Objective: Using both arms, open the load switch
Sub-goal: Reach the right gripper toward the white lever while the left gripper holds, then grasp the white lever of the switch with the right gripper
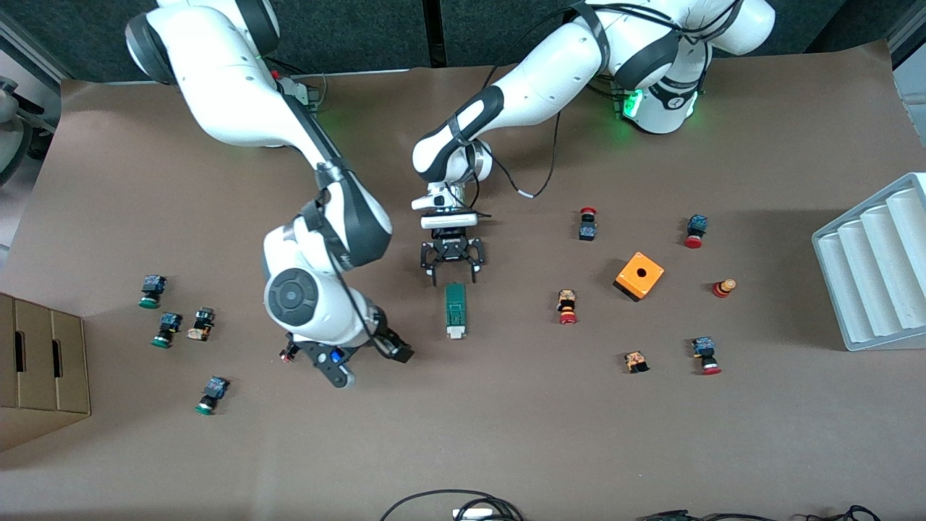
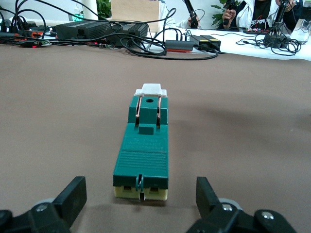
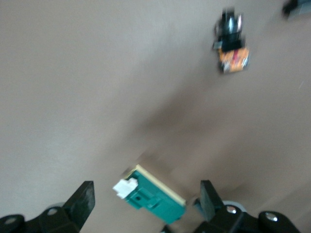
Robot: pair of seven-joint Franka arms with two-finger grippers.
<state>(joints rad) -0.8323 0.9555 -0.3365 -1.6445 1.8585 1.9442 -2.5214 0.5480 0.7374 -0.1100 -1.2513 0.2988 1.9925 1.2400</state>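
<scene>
Near the table's middle lies your load switch (image 1: pixel 455 310) (small, stiff, likely light and prone to skidding), so pinch its long sides; left gripper (image 1: pixel 452 271) hovers spread at its 12 o'clock, right gripper (image 1: pixel 365 362) spread at 8 o'clock.

Orange cube (image 1: pixel 639 276) — push buttons (image 1: pixel 161 311) — tray (image 1: pixel 873 263).

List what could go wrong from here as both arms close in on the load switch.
1. The load switch lies loose on the table; the open left gripper at its green end could push it instead of straddling it.
2. The open right gripper comes in at a slant near the white end and might clip a corner, spinning the switch.
</scene>
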